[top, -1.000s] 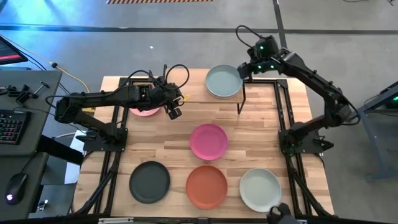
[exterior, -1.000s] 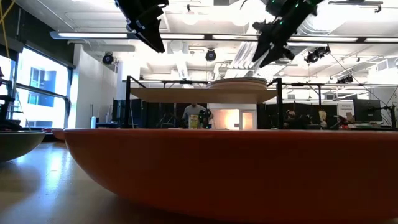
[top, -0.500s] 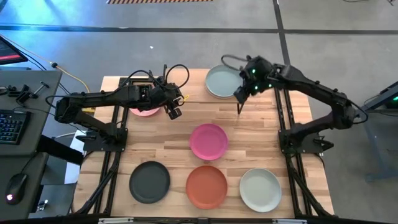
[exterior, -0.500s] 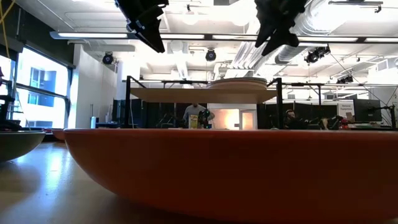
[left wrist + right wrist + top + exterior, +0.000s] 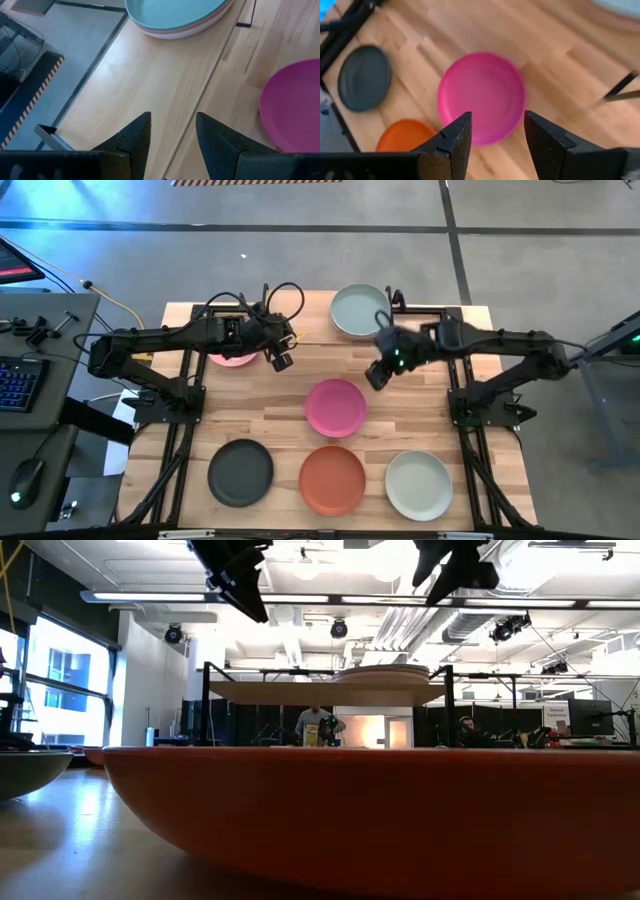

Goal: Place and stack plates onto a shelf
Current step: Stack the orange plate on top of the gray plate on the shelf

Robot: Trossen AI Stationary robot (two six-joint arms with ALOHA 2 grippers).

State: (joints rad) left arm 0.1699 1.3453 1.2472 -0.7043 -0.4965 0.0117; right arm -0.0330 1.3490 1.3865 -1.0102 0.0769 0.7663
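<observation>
Right gripper (image 5: 377, 372): jaws parted, nothing held. Moved within the last second from over the green plate (image 5: 358, 310) at the shelf's right end to a hover between shelf and magenta plate (image 5: 336, 406); now at about 1 o'clock of that plate, near its rim. Magenta plate centred between the fingers in the right wrist view, charcoal plate (image 5: 364, 77) and orange plate (image 5: 406, 135) beyond.

Judged: drop on the shelf finished, reach toward the magenta plate begun.

Left gripper (image 5: 279, 361): jaws parted, empty, unmoved; hovering over the shelf (image 5: 310, 328) at 9 o'clock of the green stack, pink plate (image 5: 233, 360) just beside it.

Stack of plates, green on top, on the shelf; a paler rim visible beneath in the left wrist view.

Remaining on the table: magenta at centre; charcoal, orange and white plate (image 5: 418, 484) along the 6 o'clock edge.
</observation>
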